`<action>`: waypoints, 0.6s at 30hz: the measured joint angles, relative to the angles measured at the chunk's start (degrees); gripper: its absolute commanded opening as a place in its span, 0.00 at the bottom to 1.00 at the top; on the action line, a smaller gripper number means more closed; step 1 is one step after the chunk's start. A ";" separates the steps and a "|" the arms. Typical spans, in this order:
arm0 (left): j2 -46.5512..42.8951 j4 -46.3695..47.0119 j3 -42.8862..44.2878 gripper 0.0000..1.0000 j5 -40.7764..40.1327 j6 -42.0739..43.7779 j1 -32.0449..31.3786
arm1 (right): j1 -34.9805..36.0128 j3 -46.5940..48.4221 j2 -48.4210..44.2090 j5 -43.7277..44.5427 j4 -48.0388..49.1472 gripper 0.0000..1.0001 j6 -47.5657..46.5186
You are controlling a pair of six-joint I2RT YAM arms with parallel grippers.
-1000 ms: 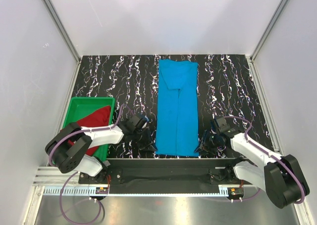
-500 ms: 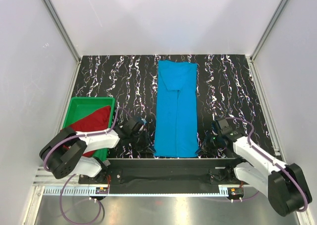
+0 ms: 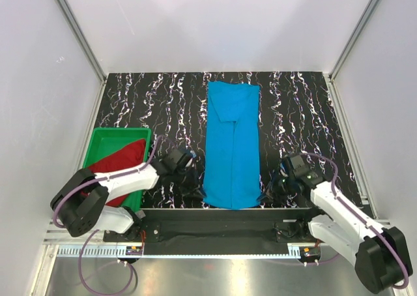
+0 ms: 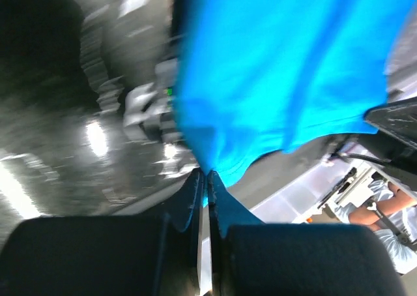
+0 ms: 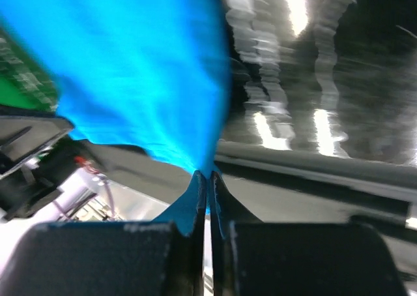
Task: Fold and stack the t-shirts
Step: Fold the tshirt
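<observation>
In the clenched fingers of the left gripper (image 4: 207, 172) sits the near left corner of the sky-blue t-shirt (image 4: 273, 68). The right gripper (image 5: 208, 173) pinches its near right corner the same way. Ahead of both, the shirt runs away across the table (image 3: 163, 107) as a long folded strip. Outboard of the left arm, the dark red t-shirt (image 3: 124, 156) lies in the green bin (image 3: 117, 132).

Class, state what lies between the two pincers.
The blue t-shirt: its near hem spans from left pincer to right pincer, shown in the top view.
</observation>
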 measured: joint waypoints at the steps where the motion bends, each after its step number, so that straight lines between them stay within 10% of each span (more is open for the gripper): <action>1: 0.39 -1.51 2.54 0.00 -0.09 0.76 0.22 | 0.00 2.32 1.14 0.04 -0.70 0.00 -0.33; 18: 32.54 -8.72 45.62 0.00 8.70 10.73 21.03 | -14.19 53.48 51.78 -3.13 -1.36 0.00 -16.92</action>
